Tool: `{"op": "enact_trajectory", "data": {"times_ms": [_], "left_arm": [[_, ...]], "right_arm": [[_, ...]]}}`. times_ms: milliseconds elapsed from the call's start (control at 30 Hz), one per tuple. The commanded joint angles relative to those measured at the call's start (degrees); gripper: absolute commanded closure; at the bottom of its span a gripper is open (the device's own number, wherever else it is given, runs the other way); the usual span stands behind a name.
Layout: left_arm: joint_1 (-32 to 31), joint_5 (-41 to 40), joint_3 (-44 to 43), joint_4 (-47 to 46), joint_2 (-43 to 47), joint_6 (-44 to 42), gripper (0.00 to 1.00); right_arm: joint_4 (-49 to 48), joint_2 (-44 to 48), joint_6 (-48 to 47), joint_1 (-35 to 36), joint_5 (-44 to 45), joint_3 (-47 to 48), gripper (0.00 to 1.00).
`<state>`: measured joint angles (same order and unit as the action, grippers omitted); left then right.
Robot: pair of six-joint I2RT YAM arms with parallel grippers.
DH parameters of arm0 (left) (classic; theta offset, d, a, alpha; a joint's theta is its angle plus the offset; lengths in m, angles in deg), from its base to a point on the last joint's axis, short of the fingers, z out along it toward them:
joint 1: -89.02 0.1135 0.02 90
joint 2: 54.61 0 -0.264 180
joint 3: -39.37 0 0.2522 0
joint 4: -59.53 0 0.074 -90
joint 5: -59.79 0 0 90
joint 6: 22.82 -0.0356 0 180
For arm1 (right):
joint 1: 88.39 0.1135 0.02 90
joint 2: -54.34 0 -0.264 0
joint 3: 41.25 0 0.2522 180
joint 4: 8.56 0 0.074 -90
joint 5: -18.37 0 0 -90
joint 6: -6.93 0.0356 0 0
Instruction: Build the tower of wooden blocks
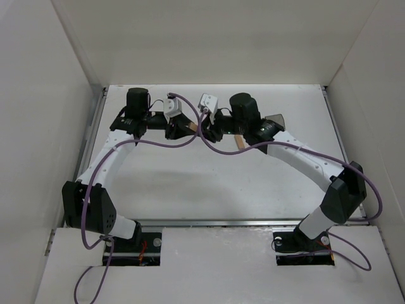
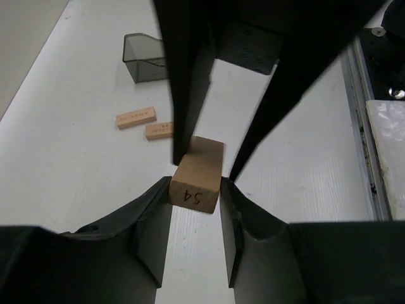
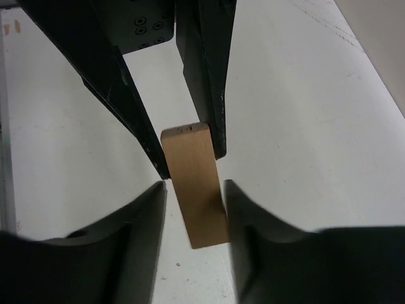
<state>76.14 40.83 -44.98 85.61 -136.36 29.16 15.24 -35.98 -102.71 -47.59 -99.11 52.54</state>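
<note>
**Item:** one light-tan wooden block (image 2: 197, 170) is held clear of the desk surface, over the middle of the desk toward its far edge.

**Grippers:** the left gripper (image 2: 195, 187) is closed on one end of the block, with its pads set flat against two opposite faces. The right gripper (image 3: 195, 185) is placed around the other end. Narrow gaps are seen beside its pads, so it is not gripping the block, though whether it is opening or closing cannot be told.

**Tower:** none is seen standing — two flat planks (image 2: 136, 118) lie on the desk just beside a dark translucent container (image 2: 145, 57), toward the far right corner.

**Handling, as judged:** the block is taken to be light, rigid and not fragile. Its faces look smooth, so it is liable to pivot if pinched at a corner. A hold across parallel faces near mid-length is advised.

**Markings:** "54" is handwritten on the block's end face, though the first character may be an S. Faint print on the planks is not legible.
</note>
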Motion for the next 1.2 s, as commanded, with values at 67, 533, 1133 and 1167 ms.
{"op": "enact_trajectory", "data": {"times_ms": [67, 533, 1133, 1167], "left_arm": [[-1.87, -6.41, -4.21, 5.67, 0.63, -5.47, 1.00], [-5.40, -34.91, -4.82, 12.21, -2.52, -11.29, 1.00], [-12.59, -38.51, -7.18, 24.22, -14.99, -27.89, 1.00], [-12.60, -39.40, -7.20, 25.81, -15.01, -27.90, 1.00]], "right_arm": [[-0.55, -3.36, 2.84, 1.30, 0.23, 2.76, 0.21], [-6.18, 4.53, 12.42, -5.64, 7.44, -10.85, 0.08], [-6.26, 11.48, 21.13, -13.37, 33.98, -21.14, 0.07], [-6.26, 11.49, 21.13, -13.37, 33.99, -21.14, 0.07]]}}
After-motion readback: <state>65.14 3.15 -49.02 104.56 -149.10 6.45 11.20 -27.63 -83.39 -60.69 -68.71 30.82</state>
